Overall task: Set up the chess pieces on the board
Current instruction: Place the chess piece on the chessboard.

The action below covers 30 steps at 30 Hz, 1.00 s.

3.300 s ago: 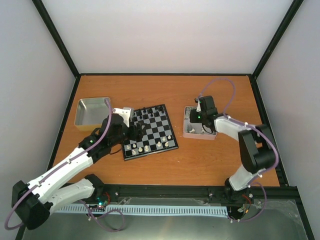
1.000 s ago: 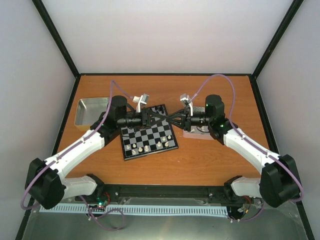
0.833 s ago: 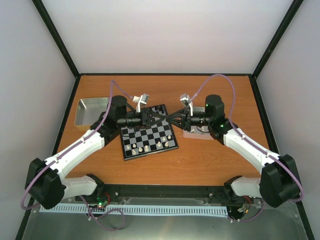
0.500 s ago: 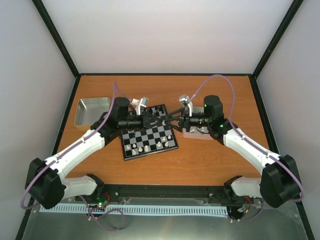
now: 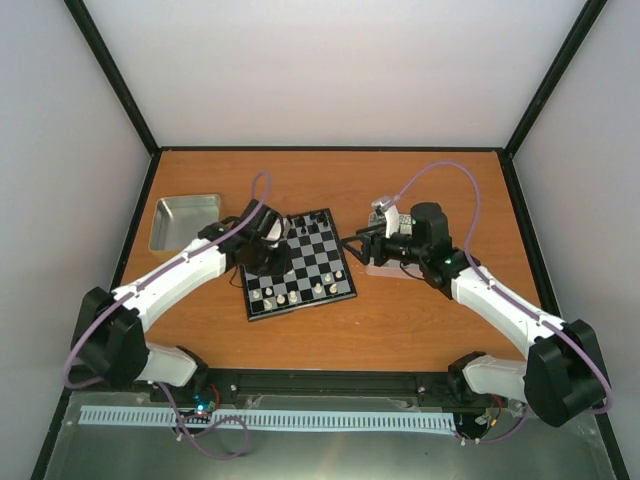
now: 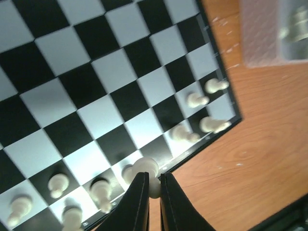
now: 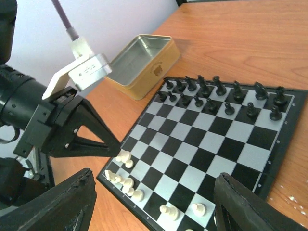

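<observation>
Chess pieces in cream stand along the 6 o'clock edge of the board, which lies mid-table between the two arms. The black pieces fill its 12 o'clock edge. From above, the left gripper covers the board's 9 o'clock side, so its grip cannot be read there. The left wrist camera settles it: both fingers are pinched together on one cream piece above the edge rank, though I cannot tell whether that piece touches the square below. The right wrist view gives what neither of the others does, the black side in full: sixteen figures in two rows of eight. It also shows the right gripper with its fingers spread wide at the bottom corners of the frame and nothing between them, facing the board from 3 o'clock. The cream figures are harder to count. The left wrist view shows about nine standing besides the held one, four of them grouped near one corner, while the top view reduces them to specks. Two containers are on the table: a silver tray at 10 o'clock of the board, and a plastic box just beside the board at 3 o'clock, mostly under the right arm.
</observation>
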{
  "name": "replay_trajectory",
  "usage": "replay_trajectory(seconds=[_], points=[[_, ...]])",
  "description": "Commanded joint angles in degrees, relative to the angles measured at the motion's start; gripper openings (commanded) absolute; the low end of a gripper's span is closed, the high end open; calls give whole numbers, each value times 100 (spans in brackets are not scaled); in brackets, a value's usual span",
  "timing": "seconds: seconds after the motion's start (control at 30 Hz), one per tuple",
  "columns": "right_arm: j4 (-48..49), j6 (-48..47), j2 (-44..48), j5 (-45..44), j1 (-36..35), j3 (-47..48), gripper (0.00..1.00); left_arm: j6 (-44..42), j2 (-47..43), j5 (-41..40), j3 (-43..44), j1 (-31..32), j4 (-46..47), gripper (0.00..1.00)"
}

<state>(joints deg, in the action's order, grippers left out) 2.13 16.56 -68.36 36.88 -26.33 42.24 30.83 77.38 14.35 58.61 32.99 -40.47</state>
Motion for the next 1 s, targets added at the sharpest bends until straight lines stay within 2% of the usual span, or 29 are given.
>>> replay_trajectory(seconds=[0.0,0.23,0.43,0.97], points=[[-40,90,-139,-387,27,-60,68,-499,269,-642,171,-21,-743,1],[-15,115,-178,-434,22,-93,67,-586,769,-865,153,-22,-641,1],[-57,97,-215,-467,25,-102,67,-744,1118,-751,32,-20,-572,1],[121,236,-412,-488,27,-107,66,-798,1354,-572,-159,-25,-470,1]])
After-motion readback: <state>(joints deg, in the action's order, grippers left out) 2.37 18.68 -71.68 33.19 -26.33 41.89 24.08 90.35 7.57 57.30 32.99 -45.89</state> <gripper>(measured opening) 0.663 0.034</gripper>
